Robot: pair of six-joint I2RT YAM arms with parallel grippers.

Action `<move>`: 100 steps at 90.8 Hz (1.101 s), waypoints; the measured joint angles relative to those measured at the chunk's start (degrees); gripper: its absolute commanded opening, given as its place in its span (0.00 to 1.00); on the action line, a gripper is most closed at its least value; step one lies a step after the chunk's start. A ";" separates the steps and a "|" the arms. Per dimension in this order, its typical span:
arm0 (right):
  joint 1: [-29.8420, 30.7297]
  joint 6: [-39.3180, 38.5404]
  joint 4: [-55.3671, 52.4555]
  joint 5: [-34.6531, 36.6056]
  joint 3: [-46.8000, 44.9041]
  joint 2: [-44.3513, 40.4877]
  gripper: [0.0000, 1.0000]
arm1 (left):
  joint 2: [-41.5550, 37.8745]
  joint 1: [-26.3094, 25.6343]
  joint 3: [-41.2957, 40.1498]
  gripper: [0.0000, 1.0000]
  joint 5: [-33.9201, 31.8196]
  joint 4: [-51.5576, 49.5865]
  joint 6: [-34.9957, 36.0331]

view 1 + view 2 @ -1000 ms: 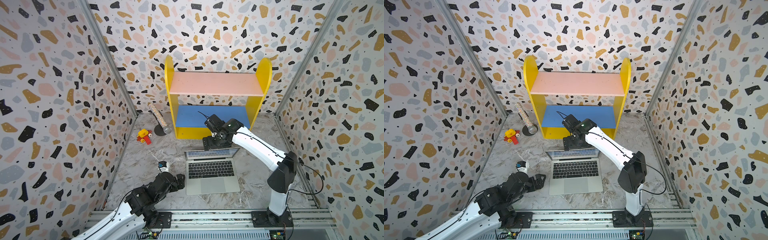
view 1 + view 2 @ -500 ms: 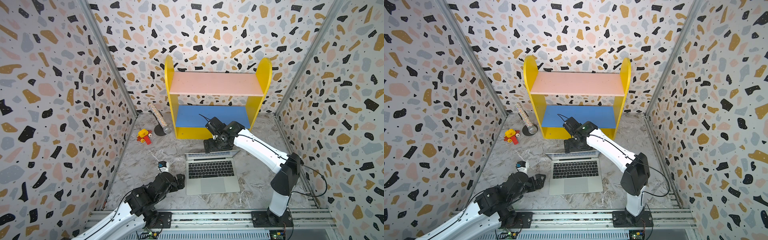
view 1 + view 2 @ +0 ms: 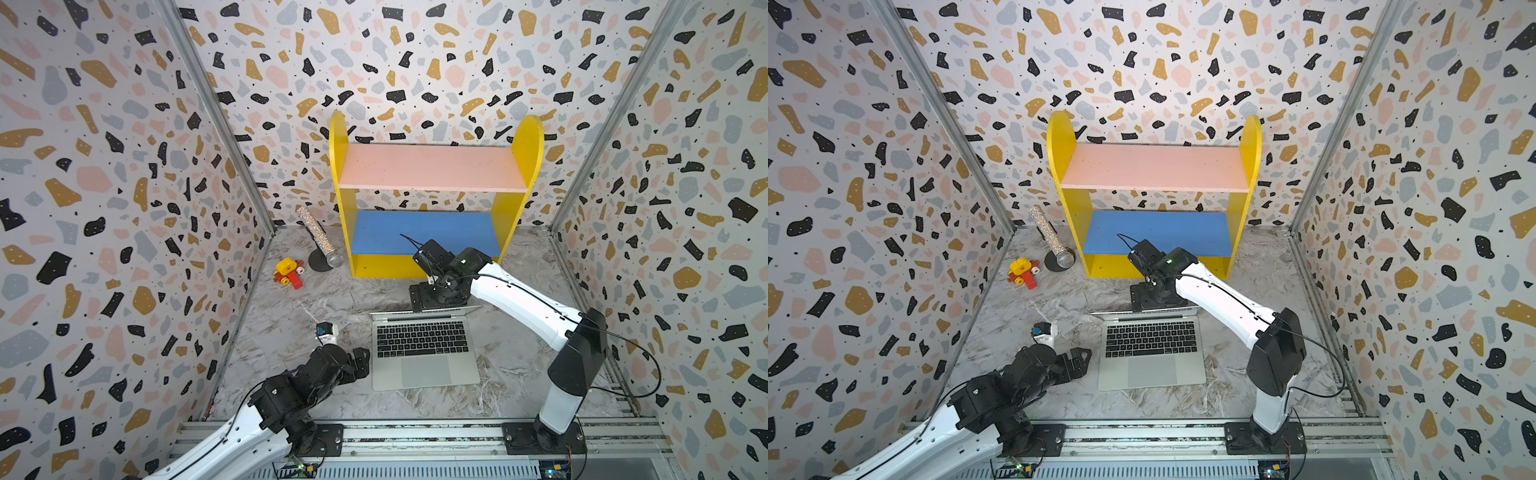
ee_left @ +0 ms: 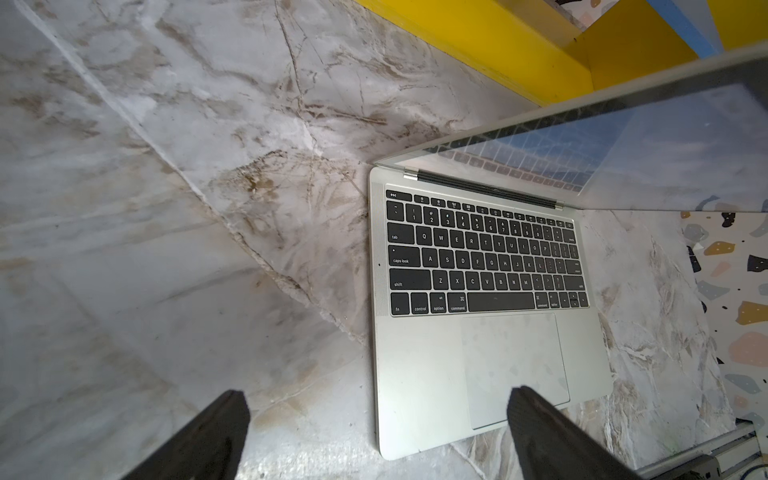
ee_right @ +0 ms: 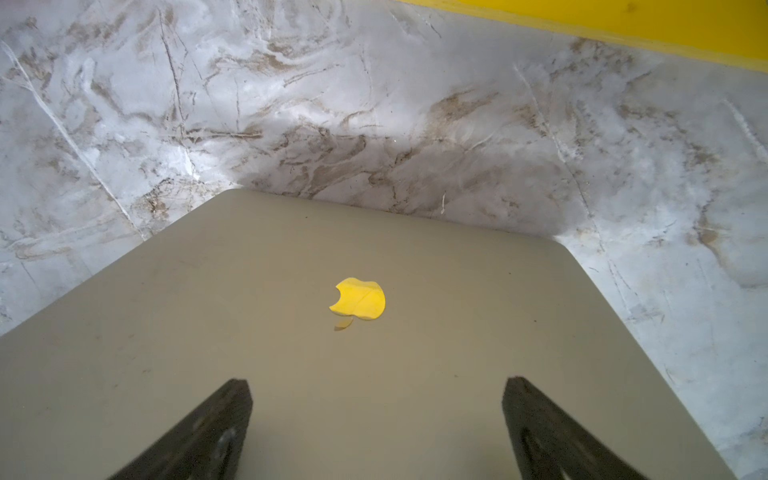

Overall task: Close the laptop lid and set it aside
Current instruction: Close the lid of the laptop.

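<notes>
The silver-grey laptop (image 3: 424,374) lies open in the middle of the marble floor, keyboard up, in both top views (image 3: 1152,374). The laptop lid (image 3: 424,311) stands about upright, seen almost edge-on from above. My right gripper (image 3: 432,296) is open just behind the lid's upper edge. In the right wrist view its fingers (image 5: 224,428) spread over the lid's outer cover (image 5: 291,353), below the apple logo (image 5: 359,299). My left gripper (image 3: 360,365) is open and empty at the laptop's front left corner (image 4: 399,440). The screen (image 4: 623,145) mirrors the keys.
A yellow shelf (image 3: 432,174) with pink and blue boards stands close behind the lid. A glittery tube (image 3: 318,239) and a yellow-red toy (image 3: 289,272) lie at the back left. A small white device (image 3: 327,332) sits beside my left arm. Patterned walls close three sides.
The right gripper has come forward and down behind the lid. The lid has swung forward from leaning back to about upright. The left arm has stayed still.
</notes>
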 measured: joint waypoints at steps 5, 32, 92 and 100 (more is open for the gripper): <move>0.09 0.22 0.22 -0.13 -0.55 -0.31 1.00 | 0.00 0.00 0.00 1.00 0.00 -0.02 -0.02; 0.90 1.11 1.03 -0.74 -2.10 -0.42 1.00 | 0.39 0.00 0.00 1.00 0.02 0.07 -0.15; 2.86 2.14 1.90 -0.66 -5.31 -1.49 1.00 | 0.37 0.00 0.00 1.00 0.02 0.09 -0.13; 3.06 2.27 2.25 -0.66 -5.81 -1.73 1.00 | 0.37 0.00 0.00 1.00 0.02 0.09 -0.15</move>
